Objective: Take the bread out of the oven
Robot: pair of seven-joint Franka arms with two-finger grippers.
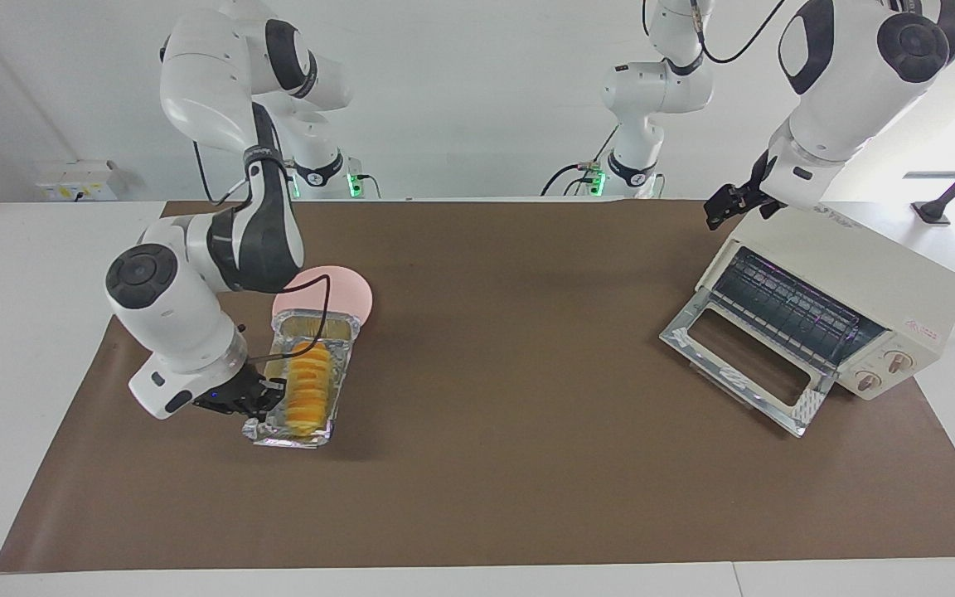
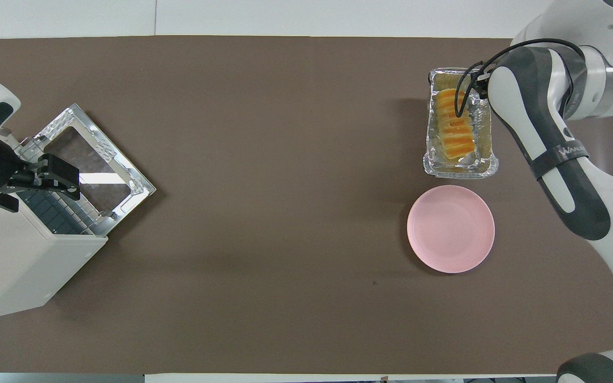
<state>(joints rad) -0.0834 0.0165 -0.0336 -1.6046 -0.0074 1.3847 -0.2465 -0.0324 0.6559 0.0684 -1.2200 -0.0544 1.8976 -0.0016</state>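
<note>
The bread (image 1: 309, 385) (image 2: 453, 130) lies in a crinkled foil tray (image 1: 295, 435) (image 2: 485, 159) held up off the table at the right arm's end. My right gripper (image 1: 272, 396) holds the tray's side rim; in the overhead view my own arm hides it. The cream-white oven (image 1: 850, 282) (image 2: 19, 255) stands at the left arm's end. Its glass door (image 1: 743, 365) (image 2: 93, 159) is dropped open and its wire rack is bare. My left gripper (image 1: 722, 214) (image 2: 69, 180) is open and empty, up over the oven's top front edge.
A pink plate (image 1: 336, 290) (image 2: 450, 229) lies bare beside the foil tray, nearer to the robots. A brown mat (image 1: 511, 348) covers the table between the tray and the oven.
</note>
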